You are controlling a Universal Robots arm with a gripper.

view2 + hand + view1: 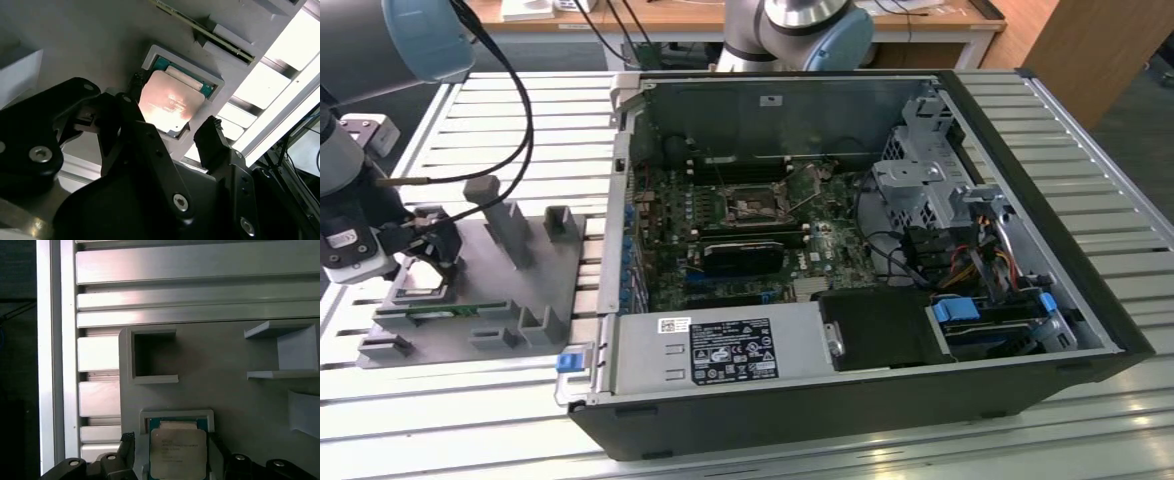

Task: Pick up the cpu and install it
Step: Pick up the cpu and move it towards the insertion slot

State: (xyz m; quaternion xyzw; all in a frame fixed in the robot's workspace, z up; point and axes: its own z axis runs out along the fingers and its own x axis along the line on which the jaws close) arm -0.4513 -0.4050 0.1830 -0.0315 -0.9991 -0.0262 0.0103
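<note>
The cpu (178, 452), a flat square chip with a shiny metal top, lies in its shallow pocket on the grey holder block (225, 390). In both wrist views my gripper (172, 450) is open, with one black finger (126, 450) on each side of the pocket and the cpu (170, 102) between them. The fingers (212, 140) stand just outside the pocket's rim. In the exterior view the gripper (427, 258) hovers low over the holder block (507, 290) at that view's left, with most of the cpu (424, 288) still in sight.
An open computer case (854, 400) lies to the exterior view's right of the block, its motherboard socket (754, 207) exposed. A green memory stick (447, 318) sits in a slot on the block. Upright posts (500, 215) rise from the block. Slatted metal table (494, 120) underneath.
</note>
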